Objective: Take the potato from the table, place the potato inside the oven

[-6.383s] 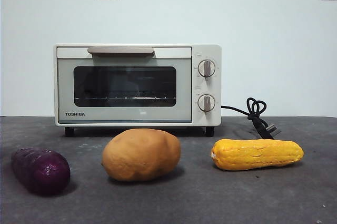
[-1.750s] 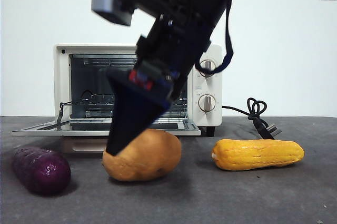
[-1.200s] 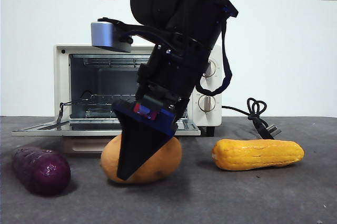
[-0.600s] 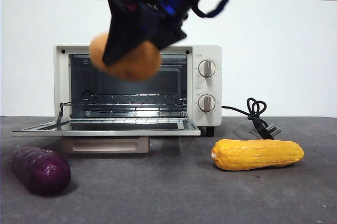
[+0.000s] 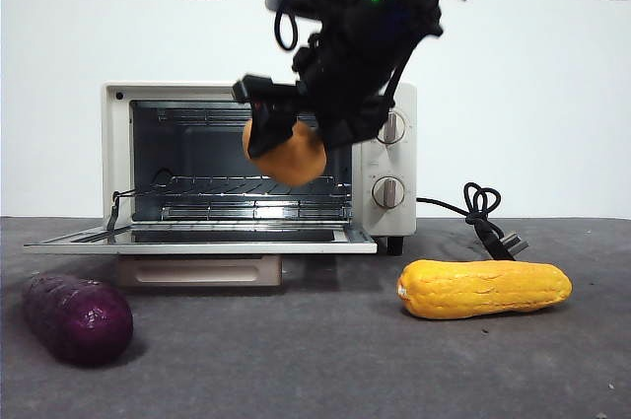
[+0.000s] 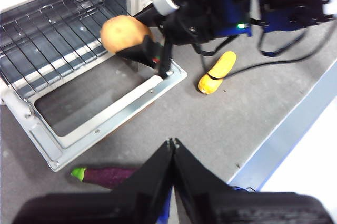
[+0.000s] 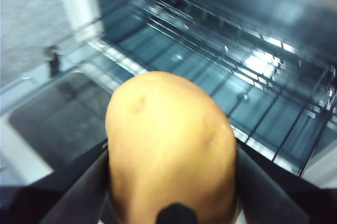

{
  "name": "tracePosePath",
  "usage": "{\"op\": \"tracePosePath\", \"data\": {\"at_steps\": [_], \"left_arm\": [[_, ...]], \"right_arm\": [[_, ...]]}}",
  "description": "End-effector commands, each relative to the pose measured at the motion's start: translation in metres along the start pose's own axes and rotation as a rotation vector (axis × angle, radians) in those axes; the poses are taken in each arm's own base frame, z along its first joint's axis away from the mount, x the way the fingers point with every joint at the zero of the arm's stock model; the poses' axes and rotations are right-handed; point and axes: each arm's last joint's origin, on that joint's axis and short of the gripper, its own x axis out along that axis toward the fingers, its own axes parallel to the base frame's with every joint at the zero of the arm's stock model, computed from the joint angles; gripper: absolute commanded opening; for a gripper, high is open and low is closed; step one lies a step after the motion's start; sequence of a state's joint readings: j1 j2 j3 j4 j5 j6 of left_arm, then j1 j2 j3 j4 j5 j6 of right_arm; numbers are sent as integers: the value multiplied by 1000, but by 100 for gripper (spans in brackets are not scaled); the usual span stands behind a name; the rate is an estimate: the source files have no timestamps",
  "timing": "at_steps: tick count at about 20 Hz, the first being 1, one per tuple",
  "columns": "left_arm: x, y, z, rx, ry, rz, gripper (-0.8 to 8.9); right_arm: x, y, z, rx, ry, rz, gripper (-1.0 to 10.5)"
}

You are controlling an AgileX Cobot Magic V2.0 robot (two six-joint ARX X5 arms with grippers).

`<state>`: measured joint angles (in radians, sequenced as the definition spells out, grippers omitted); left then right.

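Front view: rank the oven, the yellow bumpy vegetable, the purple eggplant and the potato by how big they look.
1. oven, by far the largest.
2. yellow bumpy vegetable.
3. purple eggplant, though it lies end-on and near the camera, so unsure.
4. potato, partly hidden by the right tool, held farther back at the oven mouth.

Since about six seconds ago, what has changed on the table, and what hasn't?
The oven door, shut then, now lies open. The right gripper came down, closed on the potato where it lay on the table, and lifted it up in front of the oven's opening, above the rack. The purple eggplant, yellow vegetable and cord stayed put. The left gripper waits shut.
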<state>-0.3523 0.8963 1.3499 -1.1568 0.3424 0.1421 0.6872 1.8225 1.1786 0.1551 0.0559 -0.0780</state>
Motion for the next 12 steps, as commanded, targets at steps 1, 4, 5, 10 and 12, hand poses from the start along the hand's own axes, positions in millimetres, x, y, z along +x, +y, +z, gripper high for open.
{"op": "tracePosePath", "data": {"at_steps": [1, 4, 5, 10, 12], "left_arm": [[-1, -1, -1, 12, 5, -1, -7], [-1, -1, -4, 3, 29, -4, -7], [-1, -1, -4, 2, 37, -5, -7], [-1, -1, -5, 3, 41, -6, -7], [-1, -1, -5, 2, 43, -6, -7]], "right_arm": [[14, -8, 1, 100, -26, -28, -17], [27, -16, 6, 133, -55, -64, -17], [31, -17, 8, 137, -59, -67, -17], [52, -29, 2, 182, -41, -115, -17], [56, -31, -4, 184, -22, -121, -17]]}}
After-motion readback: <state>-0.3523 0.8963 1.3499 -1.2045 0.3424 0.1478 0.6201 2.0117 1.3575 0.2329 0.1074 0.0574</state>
